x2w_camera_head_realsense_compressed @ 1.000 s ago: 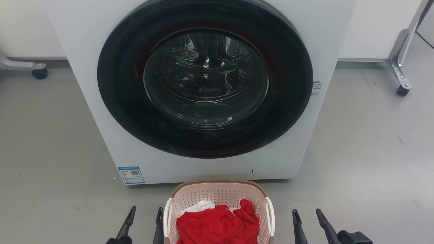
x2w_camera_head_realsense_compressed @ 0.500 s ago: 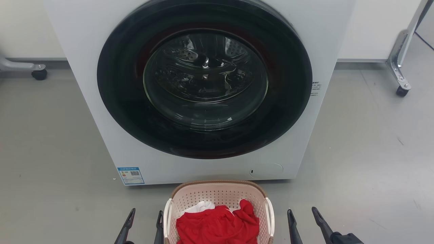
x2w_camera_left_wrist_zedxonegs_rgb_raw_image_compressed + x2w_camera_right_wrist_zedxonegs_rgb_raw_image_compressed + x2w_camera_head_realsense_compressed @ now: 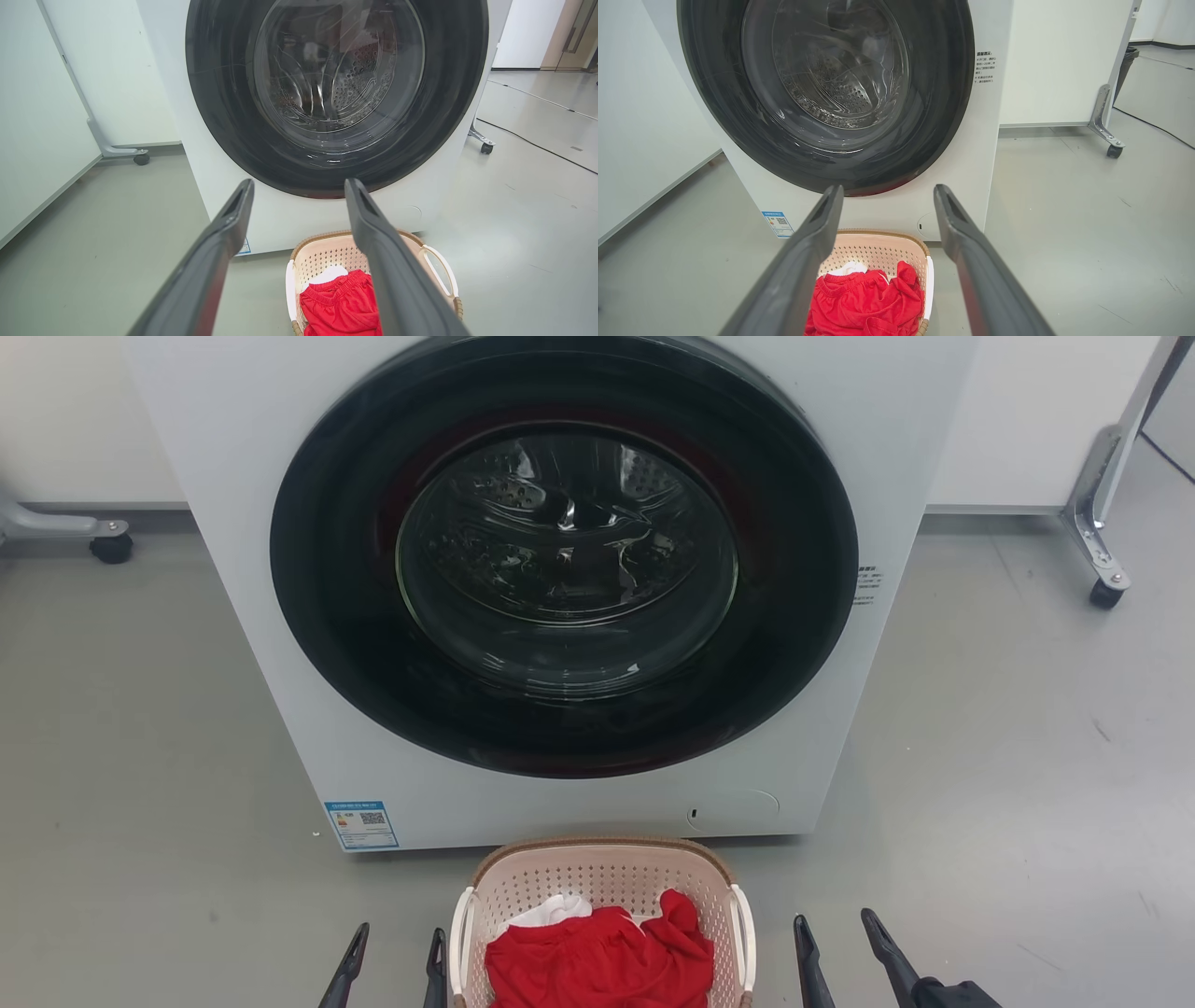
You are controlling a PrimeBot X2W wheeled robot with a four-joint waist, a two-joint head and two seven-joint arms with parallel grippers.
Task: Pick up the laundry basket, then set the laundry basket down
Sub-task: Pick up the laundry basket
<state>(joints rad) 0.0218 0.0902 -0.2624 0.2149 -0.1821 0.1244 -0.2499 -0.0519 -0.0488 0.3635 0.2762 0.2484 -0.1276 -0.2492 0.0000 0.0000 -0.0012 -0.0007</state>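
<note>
Standing on the grey smooth floor (image 3: 140, 756), the pale pink-beige perforated plastic laundry basket (image 3: 607, 877) sits at 6 o'clock of the head view. The white front-loading washer with its dark round glass door (image 3: 565, 569) is at the basket's 12 o'clock, its door shut. A grey wheeled metal foot (image 3: 93, 534) lies at 10 o'clock, far left. The left gripper (image 3: 400, 930) is at the basket's 9 o'clock, fingers spread and holding nothing. Its inner finger is just beside the white left handle (image 3: 458, 943); contact cannot be determined. The basket shows a brown woven-look rim and contains a crumpled red garment (image 3: 597, 966) with a white cloth (image 3: 555, 907) at the garment's 11 o'clock. The right gripper (image 3: 833, 917) is at the basket's 3 o'clock, fingers likewise spread and empty, apart from the white right handle (image 3: 744, 933) with bare floor between. A second wheeled metal foot (image 3: 1102, 569) lies at 2 o'clock. In the left wrist view the parted left gripper (image 3: 299, 183) frames the washer front, with the basket (image 3: 322, 254) at 6 o'clock. In the right wrist view the parted right gripper (image 3: 888, 187) shows the basket (image 3: 878, 249) at 6 o'clock.
</note>
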